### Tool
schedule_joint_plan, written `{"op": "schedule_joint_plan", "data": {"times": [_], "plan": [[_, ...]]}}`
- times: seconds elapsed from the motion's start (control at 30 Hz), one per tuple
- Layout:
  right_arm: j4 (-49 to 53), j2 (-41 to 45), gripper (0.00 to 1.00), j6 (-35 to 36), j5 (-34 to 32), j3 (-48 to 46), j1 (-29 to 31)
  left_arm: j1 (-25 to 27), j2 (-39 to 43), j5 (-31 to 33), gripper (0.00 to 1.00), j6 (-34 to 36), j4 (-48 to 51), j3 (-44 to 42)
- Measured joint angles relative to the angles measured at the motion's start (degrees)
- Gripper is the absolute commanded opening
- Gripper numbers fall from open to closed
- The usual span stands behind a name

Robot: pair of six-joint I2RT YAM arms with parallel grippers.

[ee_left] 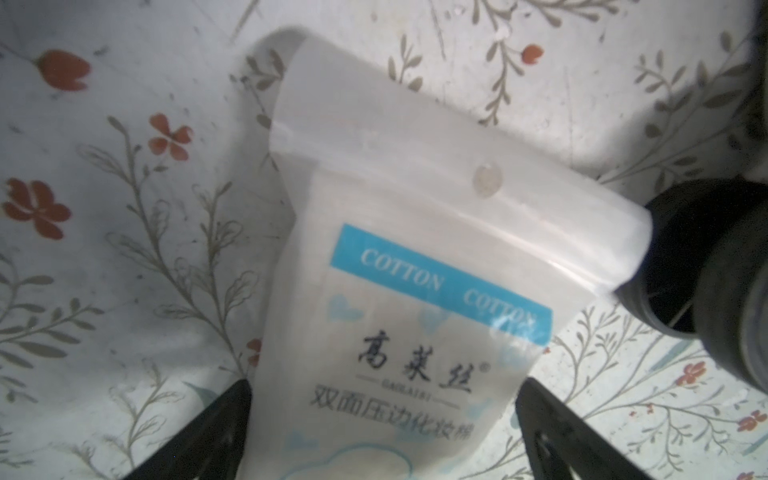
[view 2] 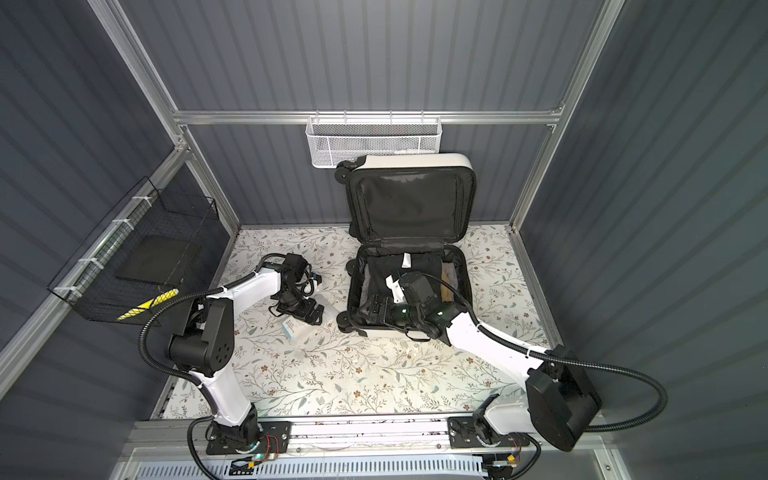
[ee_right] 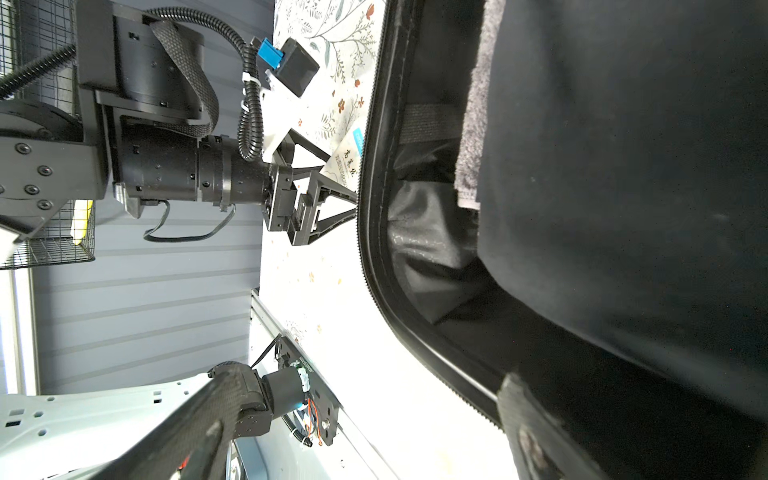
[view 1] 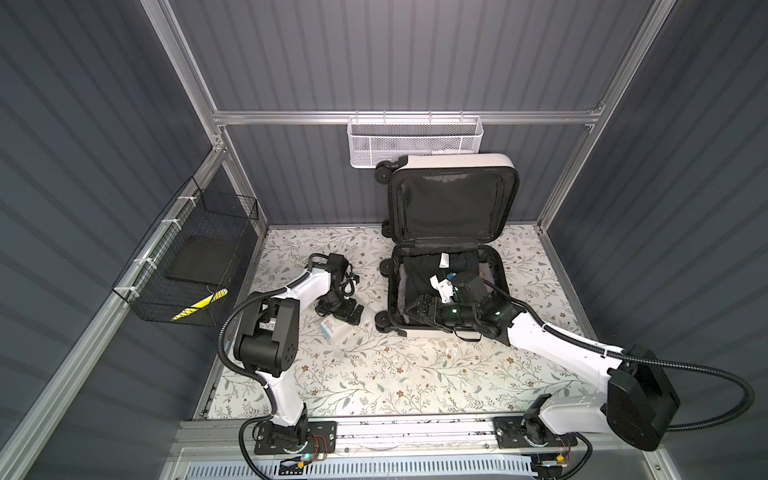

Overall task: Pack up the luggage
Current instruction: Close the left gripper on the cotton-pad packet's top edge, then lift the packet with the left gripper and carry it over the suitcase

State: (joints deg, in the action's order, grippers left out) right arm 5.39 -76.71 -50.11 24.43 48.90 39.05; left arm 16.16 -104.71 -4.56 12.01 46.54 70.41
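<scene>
Jaws apart, the left gripper (view 1: 347, 316) straddles a cotton-pad packet (ee_left: 415, 266); the right gripper (view 1: 413, 311), equally spread, hovers above the suitcase (view 1: 457, 160).

The packet (view 1: 333, 331) lies on the table (view 1: 415, 374) just left of the luggage (view 1: 451, 199); the mesh basket (view 1: 415, 143) hangs behind it, the wire basket (view 1: 187, 266) well to its left.

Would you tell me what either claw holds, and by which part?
Nothing: left claw stands open astride the cotton pack, right claw open above the luggage.
</scene>
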Motion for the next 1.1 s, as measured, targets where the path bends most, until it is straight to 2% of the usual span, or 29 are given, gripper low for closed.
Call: {"op": "schedule_joint_plan", "data": {"times": [0.27,0.53,0.77,0.93,1.1], "plan": [[0.1,0.0,0.99,0.0,0.0,-0.1,-0.2,0.6,0.0,0.1,0.99,-1.1,-2.2,-2.1],[0.3,0.1,0.99,-0.4,0.0,-1.0,-0.7,0.7,0.0,0.1,0.76,-3.0,-2.8,-2.2],[0.3,0.8,0.99,-0.5,0.0,-1.4,-1.2,0.7,0.0,0.1,0.61,-5.4,-2.8,-2.2],[0.4,0.9,0.99,-0.5,0.0,-1.4,-1.6,0.7,1.5,0.1,0.59,-7.2,-2.3,-2.2],[0.5,0.9,0.99,-0.4,1.4,-1.3,-2.4,0.7,9.2,0.1,0.59,-8.2,-0.8,-2.3]]}}
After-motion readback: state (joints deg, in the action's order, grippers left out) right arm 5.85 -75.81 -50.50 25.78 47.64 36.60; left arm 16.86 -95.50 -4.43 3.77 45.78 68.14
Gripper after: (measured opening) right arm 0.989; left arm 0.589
